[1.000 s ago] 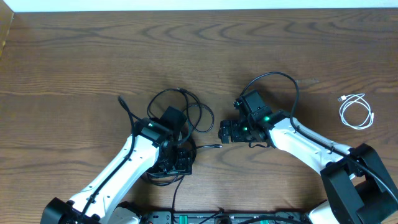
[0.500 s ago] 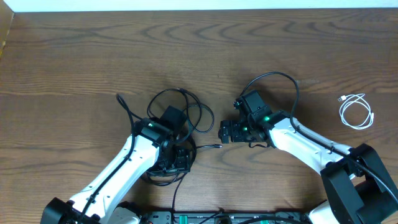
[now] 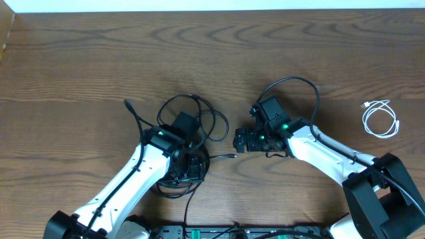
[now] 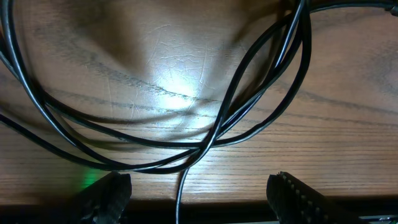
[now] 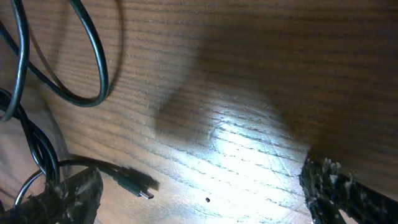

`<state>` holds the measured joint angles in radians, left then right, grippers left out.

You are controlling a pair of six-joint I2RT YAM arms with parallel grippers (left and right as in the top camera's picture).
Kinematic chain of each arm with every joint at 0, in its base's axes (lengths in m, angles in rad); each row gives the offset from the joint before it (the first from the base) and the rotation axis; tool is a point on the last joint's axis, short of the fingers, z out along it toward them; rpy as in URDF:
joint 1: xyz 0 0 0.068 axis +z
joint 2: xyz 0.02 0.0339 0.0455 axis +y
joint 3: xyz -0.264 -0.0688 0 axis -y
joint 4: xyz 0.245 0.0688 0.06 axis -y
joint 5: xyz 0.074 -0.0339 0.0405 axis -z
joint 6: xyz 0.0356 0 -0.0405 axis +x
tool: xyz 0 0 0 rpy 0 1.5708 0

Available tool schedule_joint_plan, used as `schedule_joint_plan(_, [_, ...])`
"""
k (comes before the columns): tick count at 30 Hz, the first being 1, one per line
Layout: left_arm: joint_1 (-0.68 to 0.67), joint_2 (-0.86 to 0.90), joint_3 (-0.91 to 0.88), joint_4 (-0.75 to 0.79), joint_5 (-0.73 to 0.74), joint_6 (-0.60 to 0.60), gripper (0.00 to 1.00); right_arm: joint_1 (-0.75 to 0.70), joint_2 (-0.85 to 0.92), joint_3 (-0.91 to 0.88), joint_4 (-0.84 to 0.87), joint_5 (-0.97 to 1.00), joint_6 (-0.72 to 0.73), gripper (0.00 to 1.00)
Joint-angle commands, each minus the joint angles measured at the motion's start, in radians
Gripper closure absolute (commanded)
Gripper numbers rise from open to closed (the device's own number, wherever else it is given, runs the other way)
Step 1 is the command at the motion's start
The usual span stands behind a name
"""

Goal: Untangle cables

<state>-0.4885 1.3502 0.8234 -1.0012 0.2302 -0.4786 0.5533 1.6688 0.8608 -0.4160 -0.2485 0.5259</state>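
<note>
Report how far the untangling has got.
Done: the white cable lies coiled apart at the right. In hand: left gripper open over the black cables, one strand between its fingers; right gripper open by a loose plug. Left: those cables still cross, nothing gripped.

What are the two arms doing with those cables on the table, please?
Two robot arms are working on a tangle of black cables on a wooden table. The left gripper hovers open, low over the crossing strands, with nothing gripped. The right gripper, also open, sits low over the table beside a loose plug end. A coiled white cable lies apart at the far right. The black cables are not yet untangled.
</note>
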Motion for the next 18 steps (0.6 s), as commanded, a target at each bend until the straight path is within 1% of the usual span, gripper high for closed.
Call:
schedule_joint_plan(1, [-0.005, 0.002, -0.011, -0.003, -0.003, -0.016, 0.25, -0.002, 0.014, -0.013, -0.011, -0.019, -0.003, 0.01])
schedule_joint_plan(3, [-0.014, 0.002, -0.011, -0.002, 0.007, -0.016, 0.26, -0.002, 0.014, -0.013, -0.011, -0.019, -0.003, 0.01])
schedule_joint_plan(5, [-0.034, 0.002, -0.011, -0.002, 0.008, -0.014, 0.30, -0.002, 0.014, -0.013, -0.011, -0.019, -0.003, 0.01])
schedule_joint_plan(6, [-0.048, 0.002, -0.011, 0.002, 0.008, -0.012, 0.34, -0.002, 0.014, -0.013, -0.011, -0.019, -0.003, 0.01])
schedule_joint_plan(7, [-0.064, 0.002, -0.011, 0.005, 0.008, -0.012, 0.42, -0.002, 0.014, -0.013, -0.011, -0.019, -0.003, 0.01])
schedule_joint_plan(8, [-0.078, 0.002, -0.011, 0.006, 0.008, -0.008, 0.53, -0.002, 0.014, -0.013, -0.011, -0.019, -0.003, 0.01])
schedule_joint_plan(9, [-0.097, 0.002, -0.011, 0.010, 0.008, -0.008, 0.59, -0.002, 0.014, -0.013, -0.011, -0.019, -0.003, 0.01])
schedule_joint_plan(10, [-0.116, 0.002, -0.011, 0.015, 0.008, -0.009, 0.61, -0.002, 0.014, -0.013, -0.011, -0.019, -0.003, 0.01])
schedule_joint_plan(14, [-0.178, 0.002, -0.011, 0.045, -0.029, -0.010, 0.60, -0.002, 0.014, -0.013, -0.011, -0.019, -0.003, 0.01])
schedule_joint_plan(15, [-0.188, 0.002, -0.011, 0.058, -0.052, -0.014, 0.54, -0.002, 0.014, -0.013, -0.011, -0.019, -0.003, 0.01])
schedule_joint_plan(17, [-0.196, 0.002, -0.011, 0.079, -0.081, -0.014, 0.38, -0.002, 0.014, -0.013, -0.011, -0.019, -0.003, 0.01])
schedule_joint_plan(18, [-0.196, 0.002, -0.011, 0.089, -0.093, -0.014, 0.36, -0.002, 0.014, -0.013, -0.011, -0.019, -0.003, 0.01])
